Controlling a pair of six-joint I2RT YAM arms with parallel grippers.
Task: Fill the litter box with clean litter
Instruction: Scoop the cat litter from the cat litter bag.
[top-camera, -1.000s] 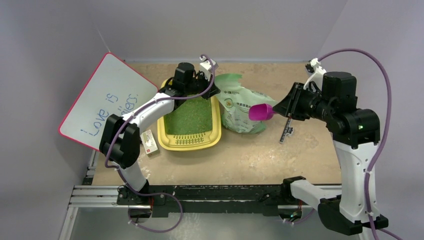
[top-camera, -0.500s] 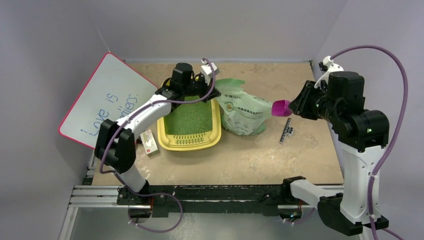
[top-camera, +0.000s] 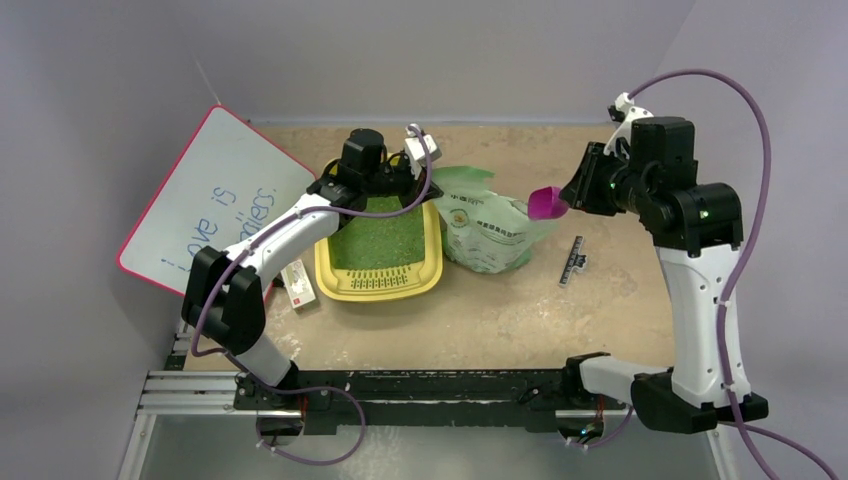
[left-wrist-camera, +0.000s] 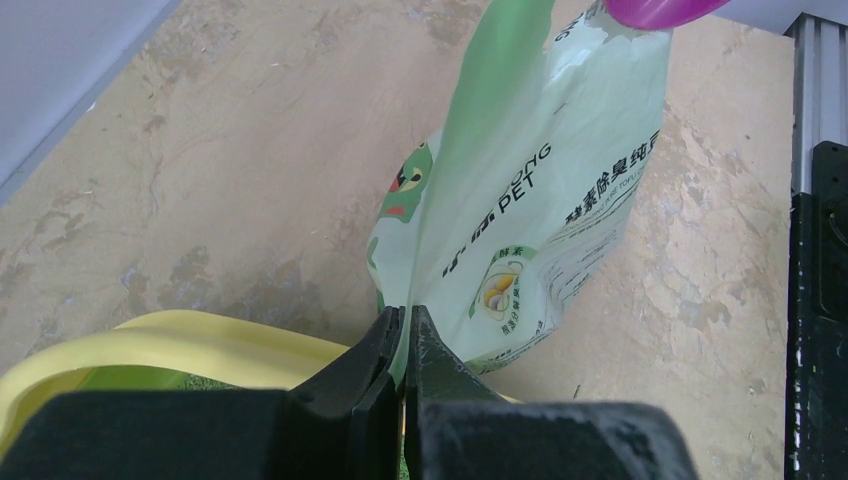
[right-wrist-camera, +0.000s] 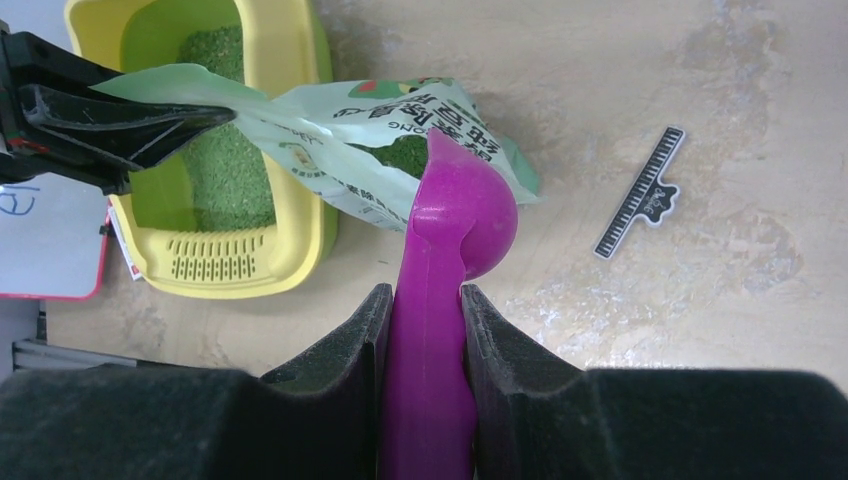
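The yellow litter box (top-camera: 428, 272) lies left of centre with green litter (top-camera: 380, 236) in it; it also shows in the right wrist view (right-wrist-camera: 300, 250). My left gripper (top-camera: 418, 168) is shut on the top edge of the pale green litter bag (top-camera: 485, 230), pinching it between the fingers (left-wrist-camera: 404, 330). The bag (left-wrist-camera: 520, 200) stands just right of the box. My right gripper (top-camera: 578, 192) is shut on the handle of a purple scoop (right-wrist-camera: 440, 300). The scoop's bowl (top-camera: 547, 203) hovers at the bag's right side, above its open mouth, where green litter (right-wrist-camera: 405, 155) shows.
A white board with a pink edge (top-camera: 210, 200) leans at the far left. A small white card (top-camera: 298, 285) lies left of the box. A small black ruler (top-camera: 572, 261) lies on the table right of the bag, also in the right wrist view (right-wrist-camera: 640, 192).
My right gripper pulled the scoop right and away from the bag, then swung back left and up, bowl near the bag's top right. My left gripper stays shut on the bag.
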